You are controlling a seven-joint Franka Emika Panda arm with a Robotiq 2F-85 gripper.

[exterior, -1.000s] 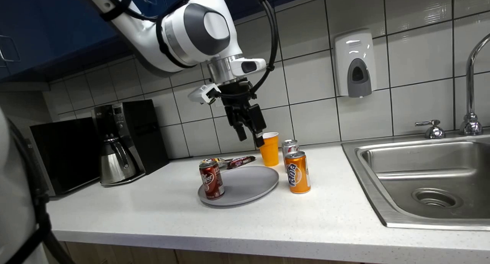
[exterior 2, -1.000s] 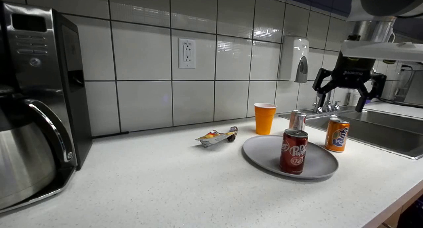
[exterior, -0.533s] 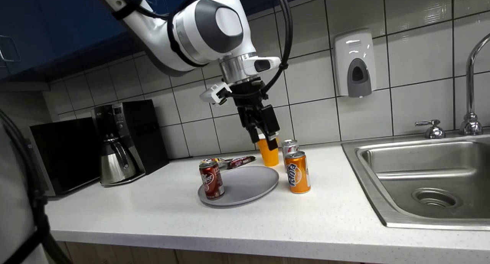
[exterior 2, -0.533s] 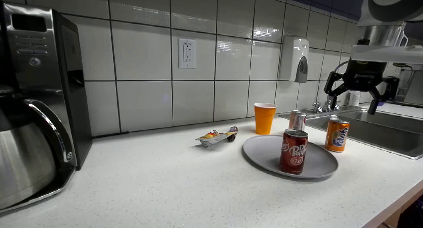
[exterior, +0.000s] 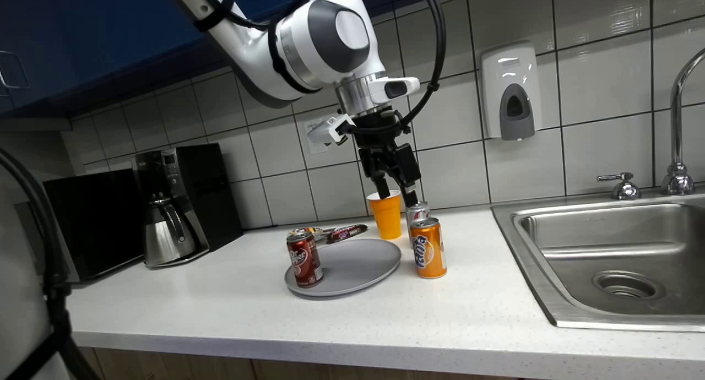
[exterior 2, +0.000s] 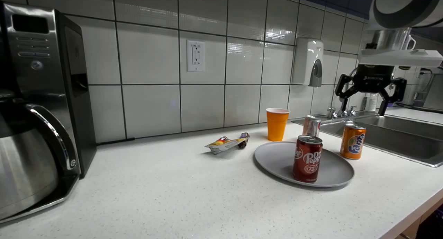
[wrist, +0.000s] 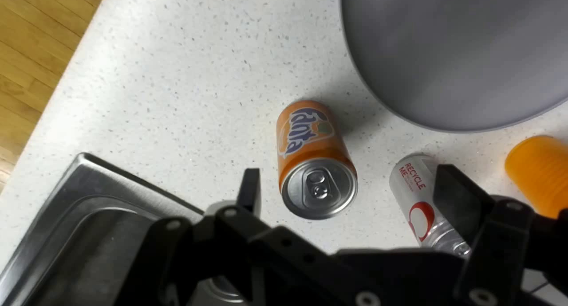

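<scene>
In the wrist view, the sink (wrist: pixel 120 188) is cut off at the left edge and partly covered by the claw (wrist: pixel 348 182), its fingers wide apart. Below and between them, the orange can (wrist: pixel 310 151) stands on the counter (wrist: pixel 199 84). A finger half-hides the silver can (wrist: pixel 412 190); the plate (wrist: pixel 457 62) and cup (wrist: pixel 539 173) run past the right edge.

Arm (exterior: pixel 250 55): glossy white, rounded in form; dark grey panel (exterior: pixel 321 30) framing a round white cap (exterior: pixel 352 30). Wrist collar (exterior: pixel 357 95): bare silver metal, cylindrical. Cables (exterior: pixel 439 44): black, bundled, secured with black straps (exterior: pixel 215 16). Gripper (exterior 2: pixel 362 109): black, angular jointed linkages (wrist: pixel 288 253), white "ROBOTIQ" lettering (exterior 2: pixel 375 78). Screw heads (wrist: pixel 367 298): round, silvery. Fingertips (wrist: pixel 252 188): black, block-shaped. Housing (exterior 2: pixel 394 58): white, slab-like, angular ends.
</scene>
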